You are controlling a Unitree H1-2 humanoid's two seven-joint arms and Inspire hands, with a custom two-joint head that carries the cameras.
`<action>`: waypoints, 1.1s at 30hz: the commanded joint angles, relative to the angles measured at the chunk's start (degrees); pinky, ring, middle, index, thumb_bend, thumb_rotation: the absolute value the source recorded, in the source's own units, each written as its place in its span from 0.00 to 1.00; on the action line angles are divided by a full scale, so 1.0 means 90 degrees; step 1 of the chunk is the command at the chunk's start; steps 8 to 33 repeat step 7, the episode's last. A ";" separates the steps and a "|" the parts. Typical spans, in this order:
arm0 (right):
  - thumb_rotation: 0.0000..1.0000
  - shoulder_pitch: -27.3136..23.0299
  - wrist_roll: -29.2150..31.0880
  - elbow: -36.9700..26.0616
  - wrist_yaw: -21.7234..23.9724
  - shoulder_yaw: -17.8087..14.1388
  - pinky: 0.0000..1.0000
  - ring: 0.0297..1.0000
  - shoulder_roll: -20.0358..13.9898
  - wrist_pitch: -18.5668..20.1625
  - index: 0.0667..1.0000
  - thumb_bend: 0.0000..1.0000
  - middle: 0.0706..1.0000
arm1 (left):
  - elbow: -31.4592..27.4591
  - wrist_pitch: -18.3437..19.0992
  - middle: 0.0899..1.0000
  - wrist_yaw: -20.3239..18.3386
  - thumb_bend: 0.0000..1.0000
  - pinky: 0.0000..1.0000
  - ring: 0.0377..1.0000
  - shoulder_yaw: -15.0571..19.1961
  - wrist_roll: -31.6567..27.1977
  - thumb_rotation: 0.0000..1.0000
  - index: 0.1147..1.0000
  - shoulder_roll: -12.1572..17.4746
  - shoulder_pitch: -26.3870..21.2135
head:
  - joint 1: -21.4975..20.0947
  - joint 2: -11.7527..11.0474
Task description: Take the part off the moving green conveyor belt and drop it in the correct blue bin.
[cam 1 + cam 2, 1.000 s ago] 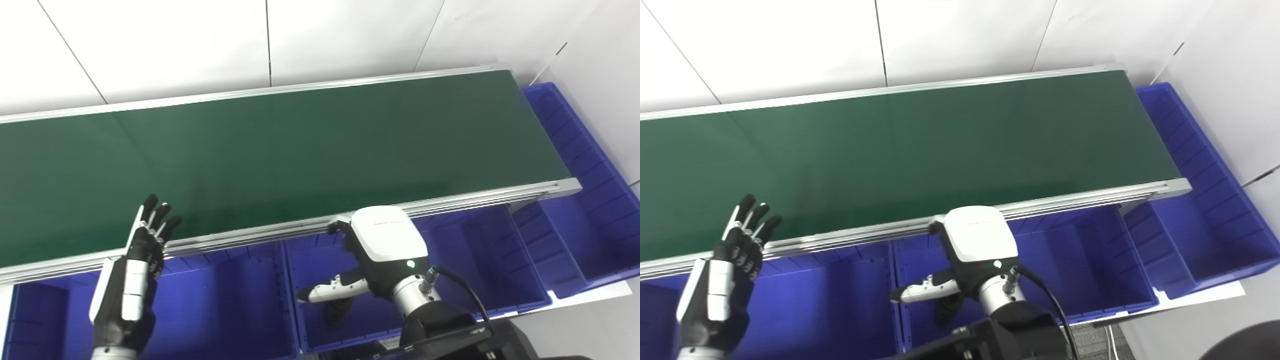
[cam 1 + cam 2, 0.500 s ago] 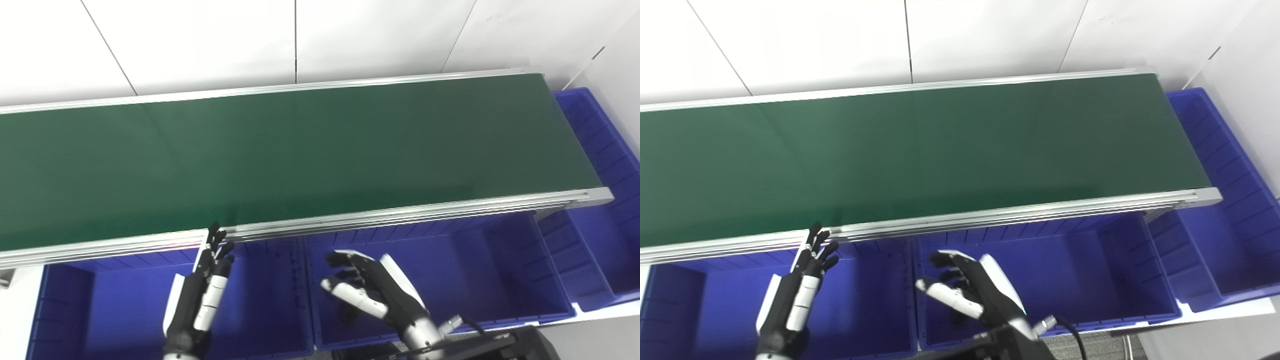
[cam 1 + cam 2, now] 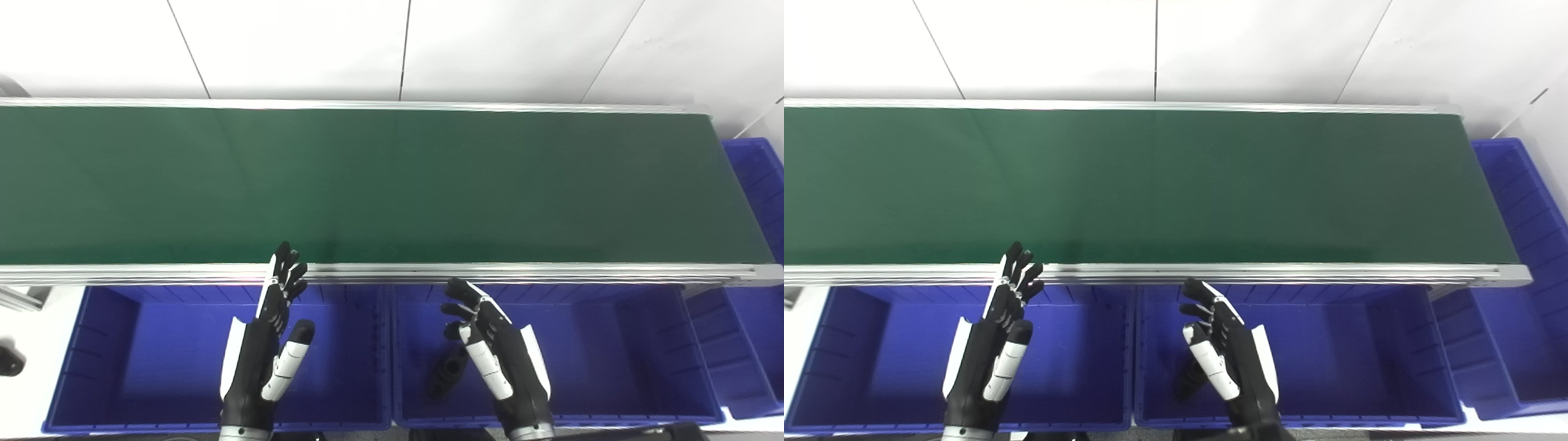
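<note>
The green conveyor belt runs left to right and carries no part. A black part lies on the floor of the middle blue bin, just left of my right hand. My right hand is open and empty, held upright above that bin. My left hand is open and empty, fingers pointing up, above the left blue bin, with fingertips near the belt's front rail. Both hands also show in the right eye view, left hand, right hand.
The belt's aluminium front rail stands between the bins and the belt. A third blue bin sits past the belt's right end. A small black object lies on the white surface at the far left.
The camera has swung left and levelled. My right hand has turned from palm-down over the middle bin to upright and open. My left hand is still above the left bin.
</note>
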 commanded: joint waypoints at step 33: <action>0.97 -0.0026 0.0018 0.0131 -0.0416 0.0321 0.74 0.84 -0.0088 -0.0624 0.86 0.72 0.90 | 0.0044 -0.0375 0.97 0.0029 0.53 0.90 0.92 -0.0012 -0.0090 0.88 1.00 0.0048 -0.0039 | -0.0002 -0.0164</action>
